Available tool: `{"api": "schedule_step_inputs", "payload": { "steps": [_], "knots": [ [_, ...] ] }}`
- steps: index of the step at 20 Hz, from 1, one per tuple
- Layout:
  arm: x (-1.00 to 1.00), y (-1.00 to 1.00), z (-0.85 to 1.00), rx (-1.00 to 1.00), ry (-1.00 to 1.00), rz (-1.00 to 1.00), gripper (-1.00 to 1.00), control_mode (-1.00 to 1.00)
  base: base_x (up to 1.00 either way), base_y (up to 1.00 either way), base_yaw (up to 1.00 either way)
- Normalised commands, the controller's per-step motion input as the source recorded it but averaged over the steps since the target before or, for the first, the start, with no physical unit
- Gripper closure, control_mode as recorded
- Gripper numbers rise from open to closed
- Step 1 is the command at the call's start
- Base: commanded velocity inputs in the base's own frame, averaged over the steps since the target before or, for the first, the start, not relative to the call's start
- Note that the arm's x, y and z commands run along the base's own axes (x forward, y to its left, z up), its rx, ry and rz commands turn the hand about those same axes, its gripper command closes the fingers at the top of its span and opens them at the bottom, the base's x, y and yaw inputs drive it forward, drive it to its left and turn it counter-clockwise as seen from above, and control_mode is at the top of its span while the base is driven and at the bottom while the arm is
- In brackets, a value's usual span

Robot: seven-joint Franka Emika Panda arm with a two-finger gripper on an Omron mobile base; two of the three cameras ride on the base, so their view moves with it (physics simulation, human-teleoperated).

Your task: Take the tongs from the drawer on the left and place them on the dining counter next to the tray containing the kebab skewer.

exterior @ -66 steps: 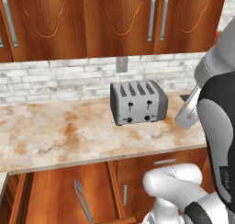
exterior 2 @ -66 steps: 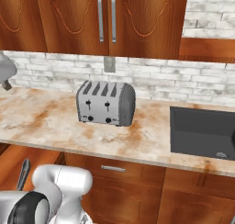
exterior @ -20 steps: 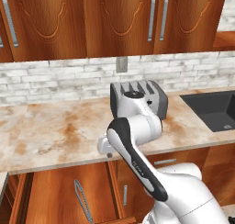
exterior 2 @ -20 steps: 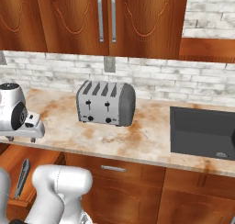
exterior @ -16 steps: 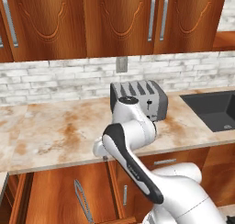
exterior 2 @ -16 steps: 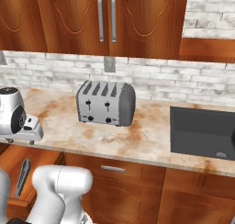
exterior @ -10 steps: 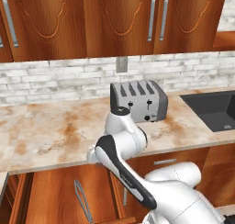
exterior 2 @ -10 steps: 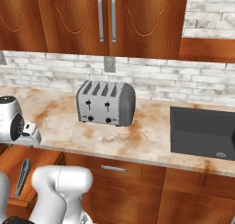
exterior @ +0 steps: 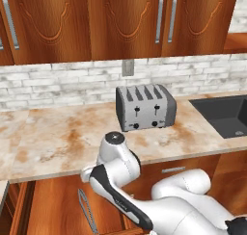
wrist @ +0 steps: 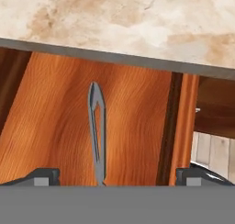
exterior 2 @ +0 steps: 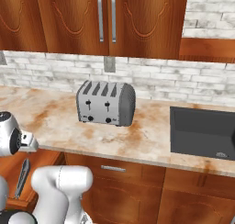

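Hand view: tongs [wrist: 97, 131] below counter edge [wrist: 114, 58].

Slim grey tongs [wrist: 96, 131] lie flat in the open wooden drawer [wrist: 55, 122].

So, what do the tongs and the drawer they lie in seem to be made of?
The tongs look like grey metal with a dull sheen: thin, uniform grey arms. The drawer looks like reddish-brown wood with a smooth, perhaps varnished finish: grain lines run across its floor.
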Motion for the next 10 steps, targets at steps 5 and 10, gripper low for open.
{"api": "schedule_step_inputs", "payload": {
  "steps": [5, 10],
  "knots": [
    [0.00, 0.14, -0.03, 0.00, 0.03, 0.00, -1.00, -1.00, 0.00, 0.00, 0.00],
    [0.00, 0.24, -0.19, 0.00, 0.06, 0.00, -1.00, -1.00, 0.00, 0.00, 0.00]
  ]
}}
